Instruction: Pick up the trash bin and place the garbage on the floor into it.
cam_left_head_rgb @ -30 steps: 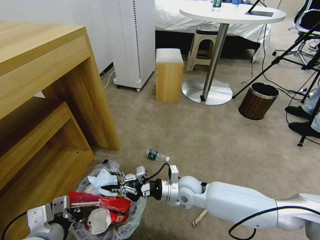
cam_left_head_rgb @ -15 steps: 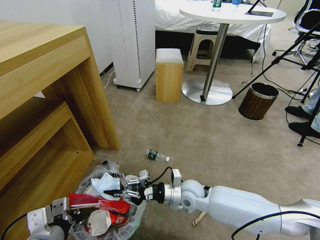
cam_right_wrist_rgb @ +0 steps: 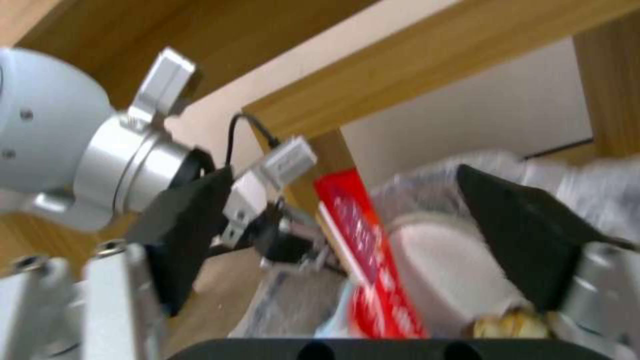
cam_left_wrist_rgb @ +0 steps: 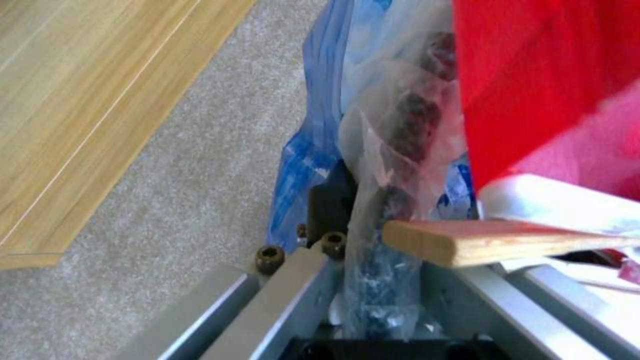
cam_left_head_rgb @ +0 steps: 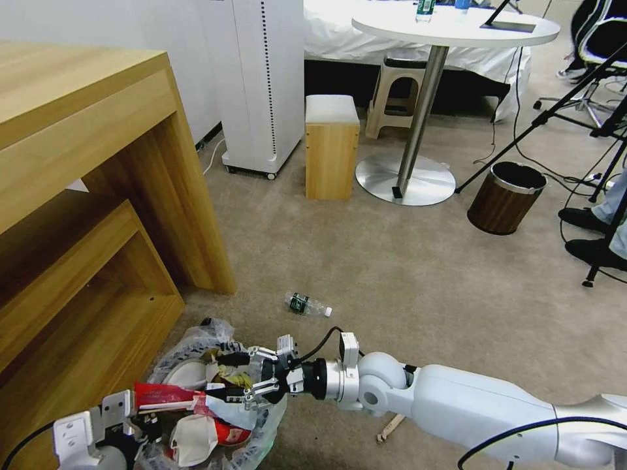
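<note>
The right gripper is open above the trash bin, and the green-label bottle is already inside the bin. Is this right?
Not quite. In the head view the right gripper is open above the trash bin, but the green-label bottle lies on the carpet beyond the bin, not inside it.

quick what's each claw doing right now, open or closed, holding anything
Left claw: shut on the bin's bag-lined rim, holding the bin.
Right claw: open over the bin, holding nothing.

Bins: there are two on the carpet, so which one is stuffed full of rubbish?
The small round bin lined with a crinkly whitish plastic bag, beside the wooden desk, overflows with red wrappers and white paper. The brown wood-look bin with a metal rim stands farther off by the round table.
</note>
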Robot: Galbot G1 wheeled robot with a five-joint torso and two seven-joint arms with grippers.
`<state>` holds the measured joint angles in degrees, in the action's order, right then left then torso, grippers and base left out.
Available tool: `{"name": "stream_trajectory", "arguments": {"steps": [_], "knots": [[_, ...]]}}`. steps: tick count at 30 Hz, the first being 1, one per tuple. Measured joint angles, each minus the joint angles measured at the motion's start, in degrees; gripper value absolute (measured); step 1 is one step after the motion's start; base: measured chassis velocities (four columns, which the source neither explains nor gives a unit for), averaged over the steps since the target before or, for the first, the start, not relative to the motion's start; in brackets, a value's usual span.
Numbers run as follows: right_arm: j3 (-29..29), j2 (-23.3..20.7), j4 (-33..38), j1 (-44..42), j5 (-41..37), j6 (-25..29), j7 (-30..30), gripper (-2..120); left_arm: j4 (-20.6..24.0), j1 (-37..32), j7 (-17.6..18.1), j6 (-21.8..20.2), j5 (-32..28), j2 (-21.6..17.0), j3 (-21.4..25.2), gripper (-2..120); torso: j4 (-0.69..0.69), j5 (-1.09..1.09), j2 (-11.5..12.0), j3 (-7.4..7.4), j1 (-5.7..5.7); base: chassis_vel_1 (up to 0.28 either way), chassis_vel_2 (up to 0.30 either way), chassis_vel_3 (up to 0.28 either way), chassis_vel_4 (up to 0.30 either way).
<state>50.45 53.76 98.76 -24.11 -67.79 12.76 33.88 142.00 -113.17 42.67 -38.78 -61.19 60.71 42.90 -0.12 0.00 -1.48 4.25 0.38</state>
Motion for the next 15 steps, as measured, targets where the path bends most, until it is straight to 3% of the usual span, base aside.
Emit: {"name": "stream_trajectory", "arguments": {"steps": [2, 7, 15], "knots": [[-1.72, -0.02, 0.86, 0.79, 0.29, 0.09, -0.28, 98, 0.22, -0.2, -0.03, -0.11, 0.01, 0.01, 0.2, 0, 0.0, 0.0, 0.0, 0.0, 0.0, 0.0, 0.0, 0.0, 0.0], [-6.52, -0.24, 1.98, 2.83, -0.33, 0.13, -3.07, 100, 0.93, -0.52, -0.02, -0.36, -0.87, -0.5, 0.82, 0, 0.0, 0.0, 0.0, 0.01, 0.0, 0.0, 0.0, 0.0, 0.0], [-14.61, -4.89, 3.08, 6.18, 0.4, -0.97, -14.01, 100, 1.22, -1.16, -0.73, -0.99, -0.73, -0.38, 0.29, 0, 0.02, -0.02, 0.0, 0.01, 0.01, 0.0, 0.0, 0.0, 0.0]]}}
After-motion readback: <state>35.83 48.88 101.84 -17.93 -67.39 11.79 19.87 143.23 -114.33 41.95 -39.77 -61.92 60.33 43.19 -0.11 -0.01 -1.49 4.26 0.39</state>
